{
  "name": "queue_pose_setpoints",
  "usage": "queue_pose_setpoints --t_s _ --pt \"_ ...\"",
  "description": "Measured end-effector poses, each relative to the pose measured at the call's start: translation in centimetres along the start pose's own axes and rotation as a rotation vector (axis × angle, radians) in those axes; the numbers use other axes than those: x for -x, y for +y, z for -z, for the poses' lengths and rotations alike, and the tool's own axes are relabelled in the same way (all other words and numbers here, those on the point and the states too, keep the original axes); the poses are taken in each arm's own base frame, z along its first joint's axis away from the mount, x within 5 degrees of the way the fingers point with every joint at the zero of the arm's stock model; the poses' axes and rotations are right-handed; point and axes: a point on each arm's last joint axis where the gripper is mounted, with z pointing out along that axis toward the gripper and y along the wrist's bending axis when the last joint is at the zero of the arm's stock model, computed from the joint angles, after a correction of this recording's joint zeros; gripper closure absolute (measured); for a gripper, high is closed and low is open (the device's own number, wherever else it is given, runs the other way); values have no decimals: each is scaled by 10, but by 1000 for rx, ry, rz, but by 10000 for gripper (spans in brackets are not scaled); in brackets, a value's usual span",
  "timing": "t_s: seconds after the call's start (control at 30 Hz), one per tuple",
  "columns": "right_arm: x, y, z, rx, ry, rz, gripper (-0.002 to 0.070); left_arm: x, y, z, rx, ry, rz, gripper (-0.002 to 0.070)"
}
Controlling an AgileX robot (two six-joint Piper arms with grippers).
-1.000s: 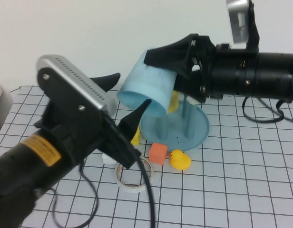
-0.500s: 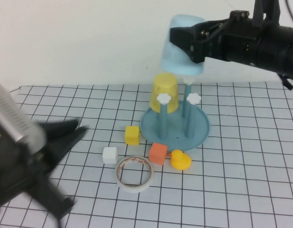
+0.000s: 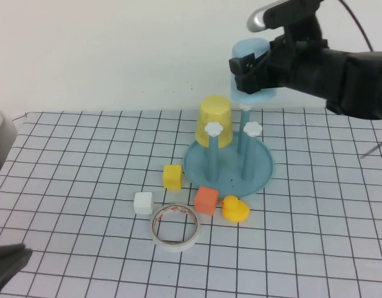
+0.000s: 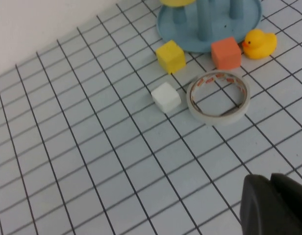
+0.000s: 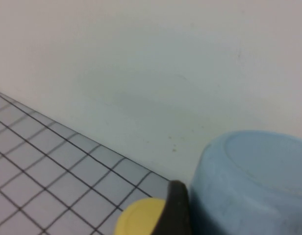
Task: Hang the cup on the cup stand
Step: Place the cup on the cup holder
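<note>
While the right gripper point(image 3: 252, 67) clasps the cup point(image 3: 252, 69) inverted above the cup stand point(image 3: 260, 172), mid-table near the far edge, centre its mouth over 1 free peg point(image 3: 253, 130), then lower straight; left gripper point(image 3: 6, 268), shut and empty, waits at the near-left corner.

- We see our right arm point(image 3: 340, 74) reaching in from the right edge, raised well above the table, wrist near the back wall.
- Our right gripper point(image 3: 256, 68) sits at the top right, jaws spread wide around the cup point(image 3: 250, 51), which it holds mouth-down.
- Our left arm is pulled back to the near left corner; only the left gripper point(image 3: 8, 270) tip shows at the frame edge.
- Left gripper jaws are pressed together, nothing between them, high over the table.
</note>
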Motion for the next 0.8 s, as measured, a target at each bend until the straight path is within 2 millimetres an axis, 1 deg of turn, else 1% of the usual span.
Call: queue_pose_setpoints --t_s 0.13,0.2,0.33,0.43,0.63,0.8 --pt "-10 -3 -26 -33 25 12 90 -14 -2 7 6 14 27 675" --pt "-12 -4 -35 -36 25 13 90 -21 -4 10 9 2 34 675" --pt "-19 -5 -50 -53 39 15 90 -36 -7 16 13 -25 60 675" --pt "-27 -7 -59 -70 58 15 90 -42 -8 19 15 -38 76 675" --pt "-42 -9 -69 -97 96 1 89 -47 -9 21 17 -46 89 675" --pt "-45 -14 -69 -158 116 -6 87 -47 -9 21 19 -44 94 675"
